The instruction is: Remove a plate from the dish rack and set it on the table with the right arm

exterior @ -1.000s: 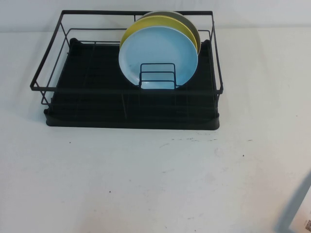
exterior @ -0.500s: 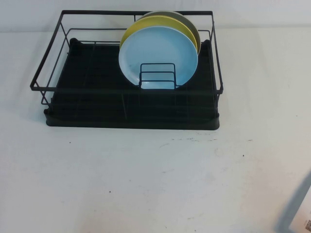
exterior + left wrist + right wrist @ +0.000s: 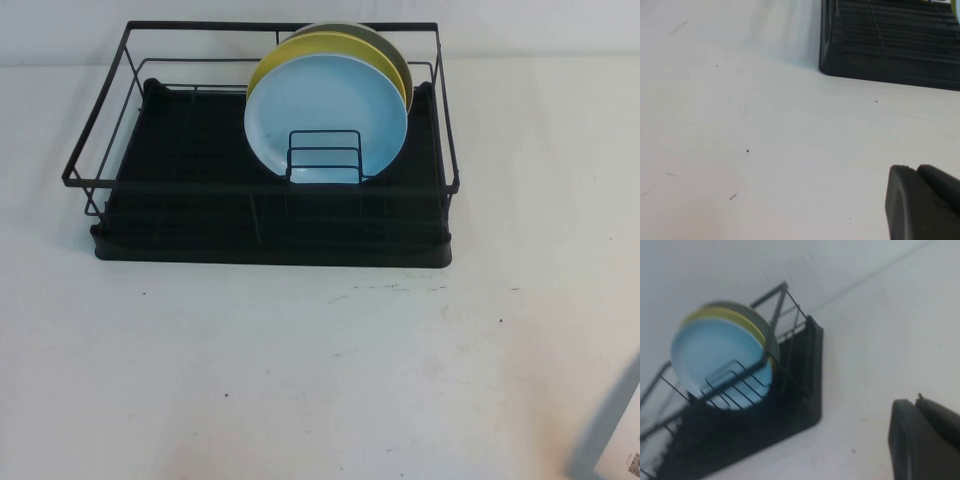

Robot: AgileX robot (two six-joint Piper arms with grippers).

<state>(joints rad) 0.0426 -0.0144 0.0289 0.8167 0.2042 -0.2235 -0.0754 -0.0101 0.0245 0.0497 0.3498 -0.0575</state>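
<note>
The light-blue plate (image 3: pixel 325 115) stands upright at the front of the small wire holder in the black dish rack (image 3: pixel 270 235), at the back of the white table (image 3: pixel 300 380). A yellow plate (image 3: pixel 300 50) and an olive-grey plate (image 3: pixel 385 45) stand behind it. In the right wrist view the plate (image 3: pixel 720 357) and rack (image 3: pixel 765 415) are far from my right gripper (image 3: pixel 916 401), which is shut, empty and over bare table. My left gripper (image 3: pixel 915 168) is shut and empty over bare table, short of the rack's corner (image 3: pixel 880 60). Neither gripper shows in the high view.
A grey blurred shape (image 3: pixel 612 425) juts in at the high view's lower right corner. Small dark specks and scuffs (image 3: pixel 400 288) mark the table in front of the rack. White table stretches in front of and to both sides of the rack.
</note>
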